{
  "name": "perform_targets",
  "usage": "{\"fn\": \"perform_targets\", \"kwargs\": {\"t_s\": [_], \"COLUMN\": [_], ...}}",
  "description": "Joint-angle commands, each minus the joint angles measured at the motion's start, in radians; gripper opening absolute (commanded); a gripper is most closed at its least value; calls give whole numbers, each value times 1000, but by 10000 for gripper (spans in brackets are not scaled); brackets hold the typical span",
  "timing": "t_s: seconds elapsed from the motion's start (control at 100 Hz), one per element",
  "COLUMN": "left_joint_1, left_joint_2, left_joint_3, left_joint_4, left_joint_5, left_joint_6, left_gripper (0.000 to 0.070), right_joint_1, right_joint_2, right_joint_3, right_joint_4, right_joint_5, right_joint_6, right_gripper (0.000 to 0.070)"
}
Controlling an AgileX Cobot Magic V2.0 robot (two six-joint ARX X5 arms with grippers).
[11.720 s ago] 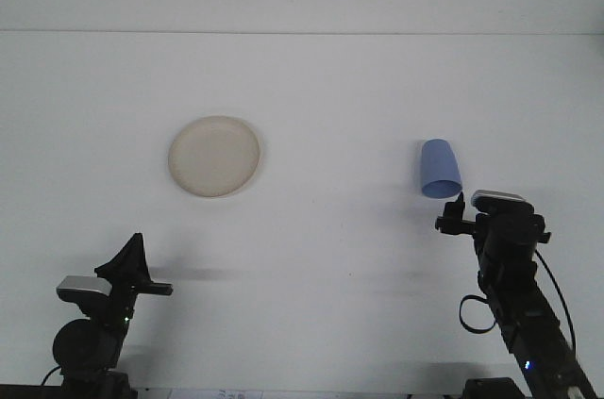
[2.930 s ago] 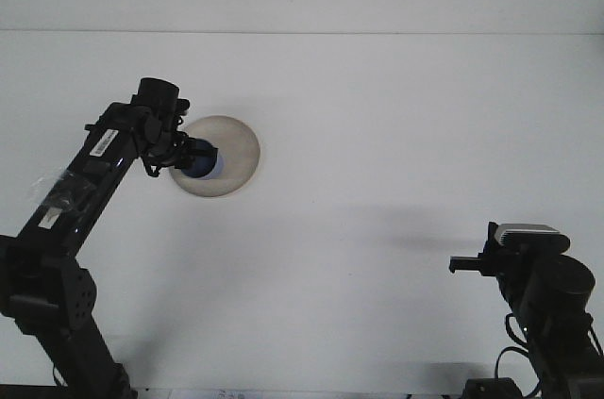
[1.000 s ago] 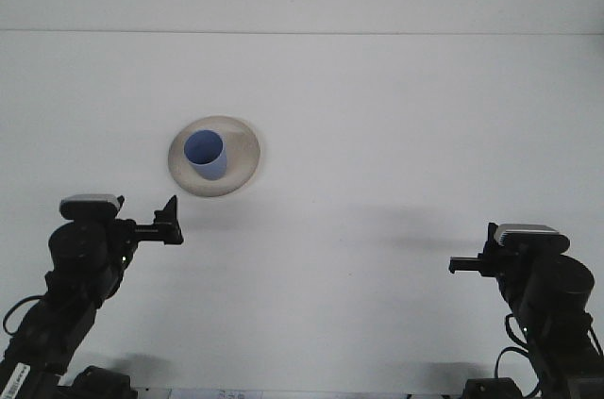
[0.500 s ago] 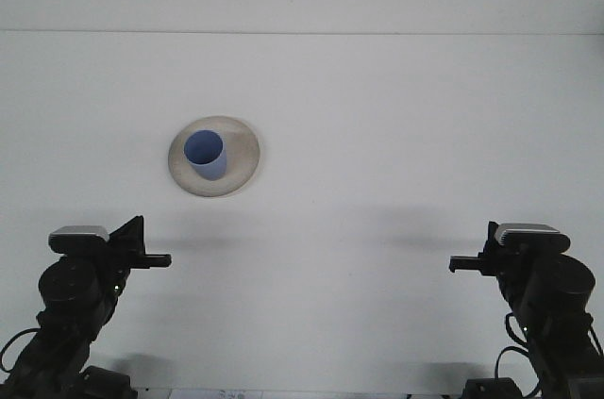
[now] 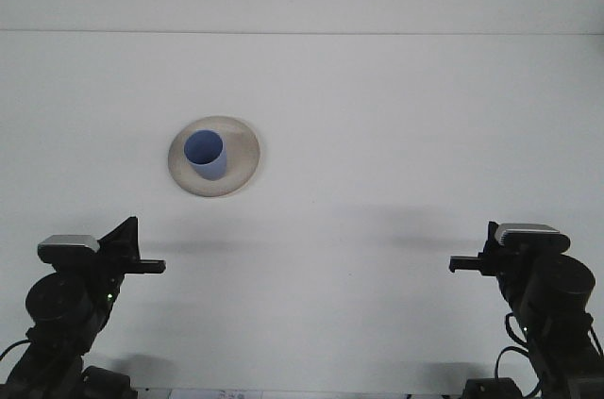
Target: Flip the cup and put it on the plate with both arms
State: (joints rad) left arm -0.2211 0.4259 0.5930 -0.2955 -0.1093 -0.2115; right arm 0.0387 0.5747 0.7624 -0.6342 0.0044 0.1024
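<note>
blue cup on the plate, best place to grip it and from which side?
Grip the blue cup by its side wall near the rim, coming in level from the near left. It stands upright, mouth up, on the plate, and the left pincer is probably closest.

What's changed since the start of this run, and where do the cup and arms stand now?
The blue cup went from lying at the right to standing mouth-up on the plate. The left gripper let it go and pulled back to the near-left corner; the right gripper retreated near-right. The plate stayed put.

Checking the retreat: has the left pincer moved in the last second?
Yes. The left pincer moved down-left toward the near edge, farther from the round cream plate.
</note>
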Motion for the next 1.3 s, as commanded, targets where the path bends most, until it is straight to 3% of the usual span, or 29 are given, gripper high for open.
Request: {"fn": "perform_targets", "kwargs": {"t_s": [0.0, 0.13, 0.28, 0.5, 0.63, 0.93, 1.29], "left_joint_1": [-3, -1, -1, 6, 29, 130, 156], "left_joint_2": [-5, -23, -57, -174, -262, -425, -423], "left_joint_3": [6, 6, -42, -250, -380, -539, -579], "left_joint_4": [10, 37, 116, 313, 395, 402, 431], "left_joint_5": [-6, -7, -5, 8, 62, 85, 106], "left_joint_6": [-2, 72, 106, 117, 128, 120, 117], "left_gripper": [11, 12, 12, 12, 12, 12, 12], "right_joint_1": [1, 1, 1, 1, 1, 1, 1], "right_joint_2": [2, 2, 2, 2, 2, 2, 2], "right_joint_3": [6, 6, 6, 6, 6, 6, 6], "right_joint_4": [14, 14, 14, 14, 14, 14, 15], "right_joint_5": [3, 3, 3, 3, 3, 3, 3], "right_joint_6": [6, 6, 6, 6, 6, 6, 6], "right_gripper": [0, 0, 0, 0, 0, 0, 0]}}
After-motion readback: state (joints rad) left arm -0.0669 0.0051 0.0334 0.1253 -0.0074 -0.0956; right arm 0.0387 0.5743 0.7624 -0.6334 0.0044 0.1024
